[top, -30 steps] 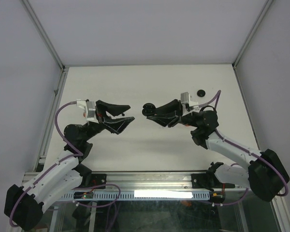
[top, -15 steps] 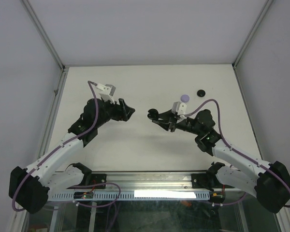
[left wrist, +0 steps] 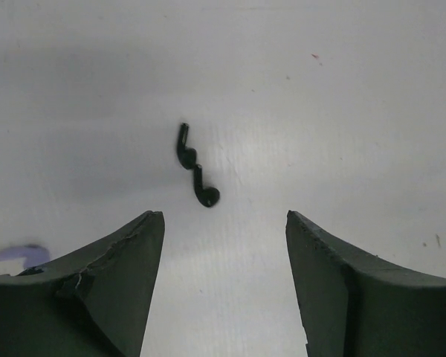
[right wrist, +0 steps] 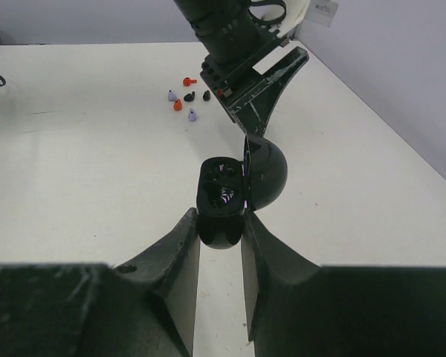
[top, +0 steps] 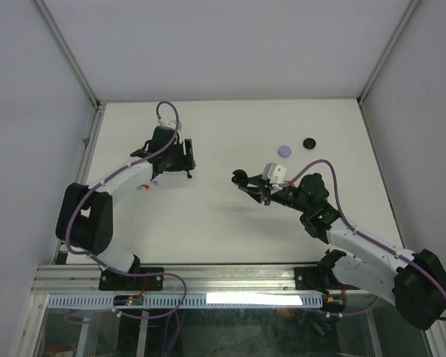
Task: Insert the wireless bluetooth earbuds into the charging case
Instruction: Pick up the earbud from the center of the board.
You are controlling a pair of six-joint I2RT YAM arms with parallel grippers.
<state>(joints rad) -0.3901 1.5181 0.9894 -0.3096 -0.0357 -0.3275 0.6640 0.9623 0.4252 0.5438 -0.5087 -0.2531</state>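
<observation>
Two small black earbuds [left wrist: 195,167] lie end to end on the white table, just ahead of my left gripper [left wrist: 223,216]. That gripper is open and empty, pointing down over them, one finger on either side. In the top view the left gripper [top: 183,158] is left of centre. My right gripper [right wrist: 221,216] is shut on the black charging case [right wrist: 223,199]. The case's lid [right wrist: 267,175] stands open to the right and its sockets face the camera. In the top view the right gripper [top: 247,182] holds the case [top: 240,178] above the table's middle.
A purple disc [top: 285,150] and a black disc [top: 309,143] lie at the back right. Small orange, purple and black bits [right wrist: 186,98] lie near the left gripper. A purple scrap [left wrist: 18,254] shows at the left. Frame rails border the table.
My left arm has reached further out and turned its gripper down over the earbuds. My right gripper has shifted slightly right with the open case still in it.
</observation>
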